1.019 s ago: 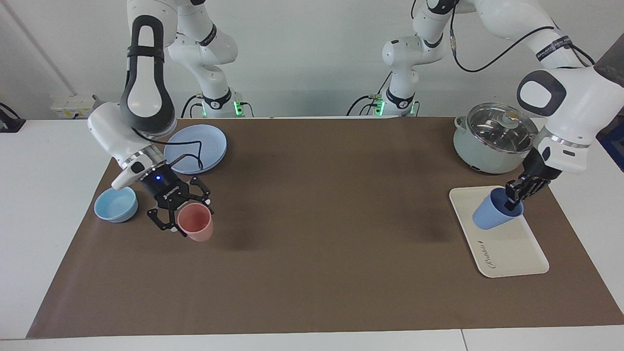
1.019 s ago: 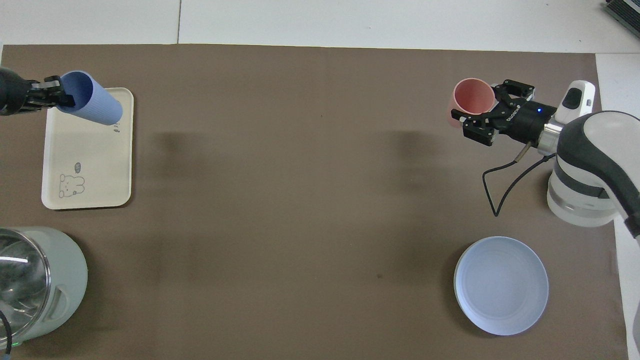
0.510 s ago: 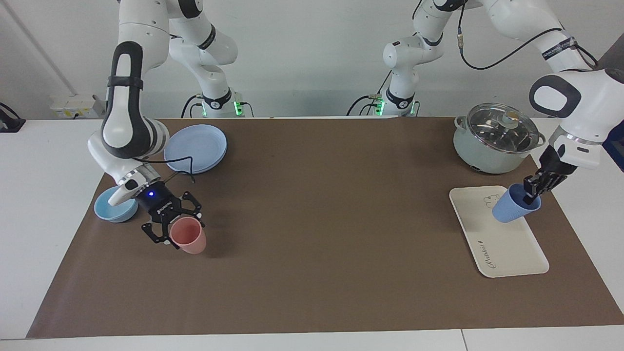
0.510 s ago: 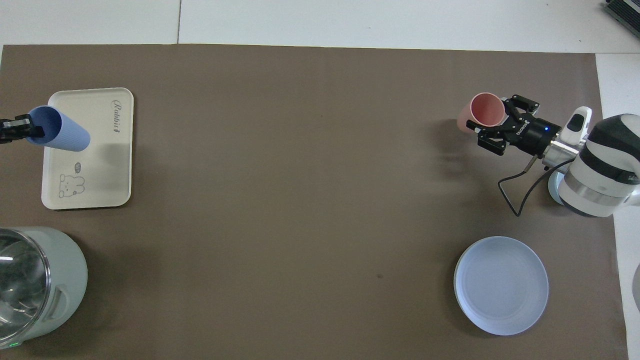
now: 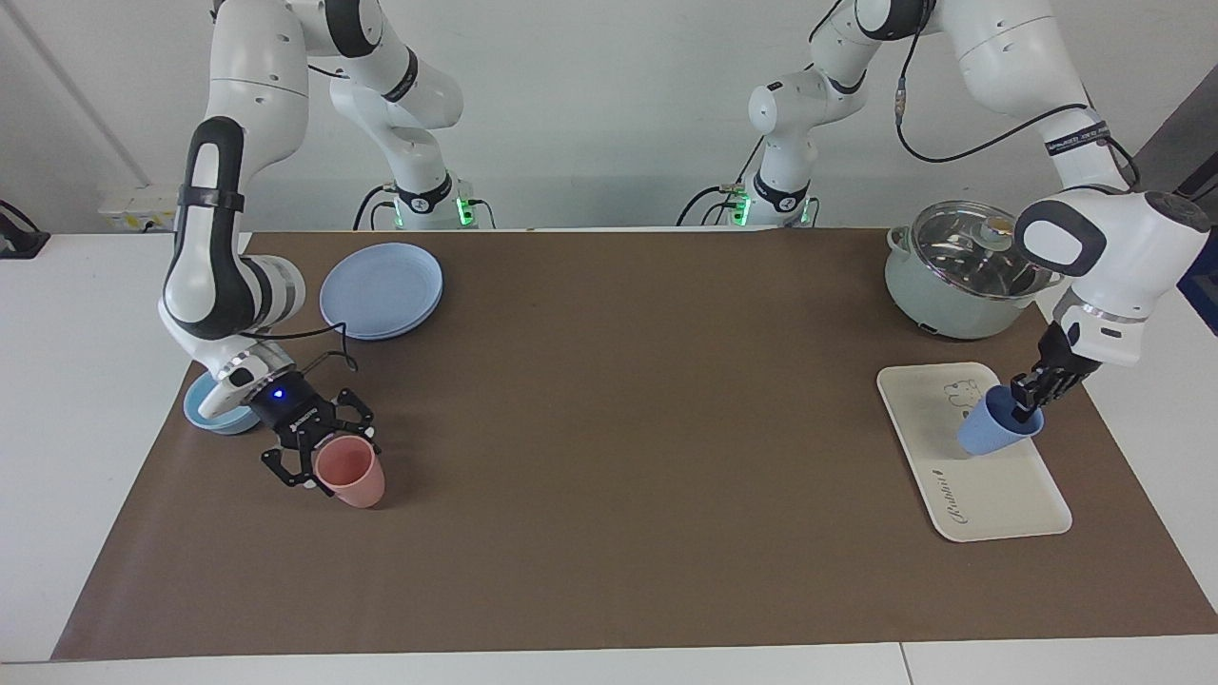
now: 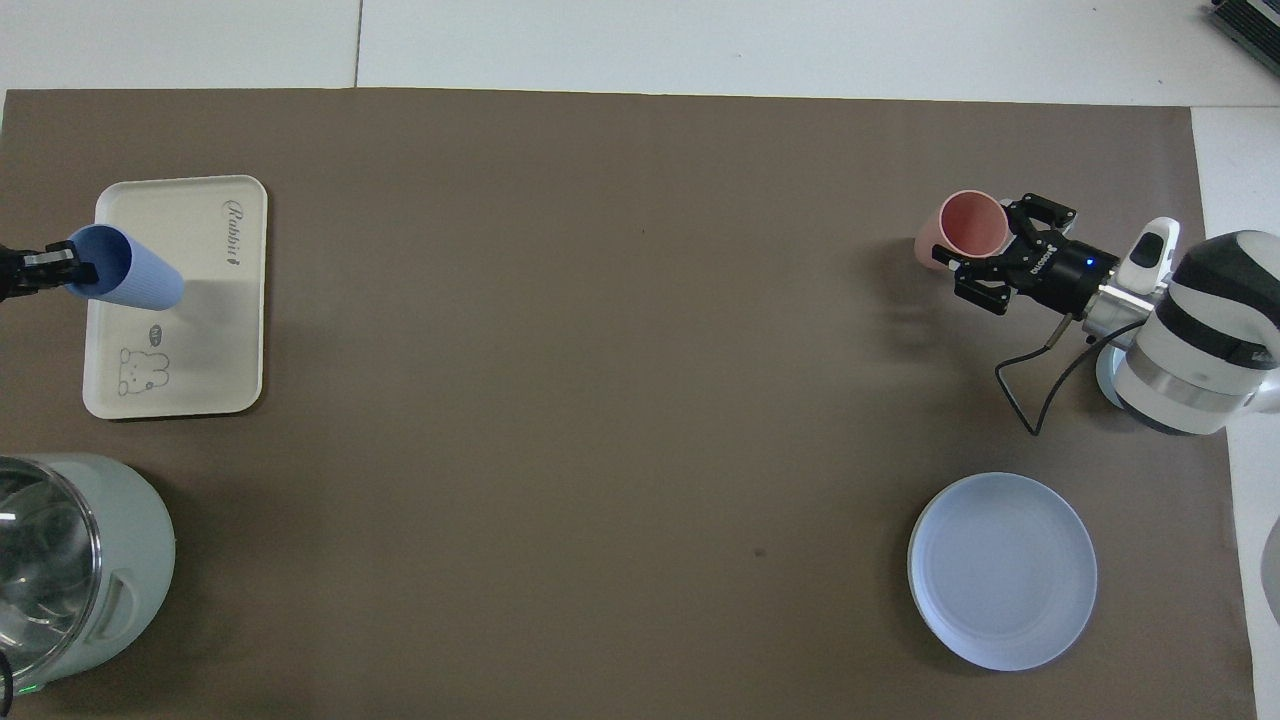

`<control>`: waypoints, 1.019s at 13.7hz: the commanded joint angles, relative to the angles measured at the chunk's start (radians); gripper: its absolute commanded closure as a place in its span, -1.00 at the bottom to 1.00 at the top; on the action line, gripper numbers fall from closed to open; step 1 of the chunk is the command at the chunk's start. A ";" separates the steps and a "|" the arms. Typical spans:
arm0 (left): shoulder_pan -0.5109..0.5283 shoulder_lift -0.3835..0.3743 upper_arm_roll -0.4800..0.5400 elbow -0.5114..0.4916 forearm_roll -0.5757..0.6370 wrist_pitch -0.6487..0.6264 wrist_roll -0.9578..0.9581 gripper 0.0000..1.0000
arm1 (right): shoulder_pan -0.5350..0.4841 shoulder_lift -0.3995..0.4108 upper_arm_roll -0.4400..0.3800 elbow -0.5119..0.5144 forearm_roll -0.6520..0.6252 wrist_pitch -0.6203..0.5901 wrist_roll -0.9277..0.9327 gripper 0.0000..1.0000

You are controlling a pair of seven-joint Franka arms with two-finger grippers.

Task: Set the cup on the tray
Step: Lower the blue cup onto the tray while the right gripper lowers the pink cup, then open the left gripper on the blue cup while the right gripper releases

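Blue plastic, tilted: the cup (image 5: 990,434) hangs over the cream tray (image 5: 990,495) at the left arm's end of the counter (image 5: 618,428), its base low over the tray — whether it touches I cannot tell. The left hand (image 5: 1026,401) pinches the cup's rim, fingers closed on it. The right hand (image 5: 319,449) is clamped on a pink cup (image 5: 350,473) beside a light-blue bowl (image 5: 205,411); a blue plate (image 5: 382,289) and a lidded pot (image 5: 961,271) sit nearer the robots.
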State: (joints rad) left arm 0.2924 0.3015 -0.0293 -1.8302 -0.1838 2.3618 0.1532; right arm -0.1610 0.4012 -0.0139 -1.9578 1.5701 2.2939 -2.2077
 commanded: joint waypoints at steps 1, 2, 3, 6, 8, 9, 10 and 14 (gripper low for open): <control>0.008 -0.008 -0.006 -0.011 -0.017 0.019 0.009 0.45 | -0.023 -0.001 0.009 -0.020 0.031 -0.007 -0.056 1.00; 0.008 -0.007 -0.006 -0.011 -0.017 0.028 0.009 -0.20 | -0.023 -0.002 0.009 -0.021 0.031 -0.007 -0.056 0.07; 0.007 -0.005 -0.006 -0.009 -0.017 0.040 0.009 -0.64 | -0.025 -0.002 0.011 -0.021 0.031 -0.008 -0.056 -0.99; -0.005 -0.002 -0.006 0.029 -0.017 0.005 0.003 -0.98 | -0.025 -0.008 0.011 -0.020 0.031 -0.022 -0.050 -1.00; -0.015 0.020 -0.006 0.133 -0.010 -0.128 -0.003 -0.98 | -0.023 -0.030 0.009 -0.021 0.031 -0.022 -0.044 -1.00; -0.025 0.033 -0.004 0.199 -0.005 -0.218 -0.004 -0.99 | -0.022 -0.051 0.008 -0.023 0.028 -0.017 -0.023 -1.00; -0.041 0.037 -0.003 0.251 0.006 -0.293 -0.009 -0.99 | -0.020 -0.079 0.006 -0.029 0.019 -0.010 0.012 -1.00; -0.125 0.041 -0.004 0.426 0.136 -0.597 -0.024 -1.00 | -0.017 -0.168 0.003 -0.043 -0.111 -0.004 0.158 -1.00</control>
State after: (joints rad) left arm 0.2234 0.3060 -0.0458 -1.5276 -0.1164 1.9017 0.1513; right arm -0.1720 0.2984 -0.0138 -1.9662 1.5352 2.2835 -2.1351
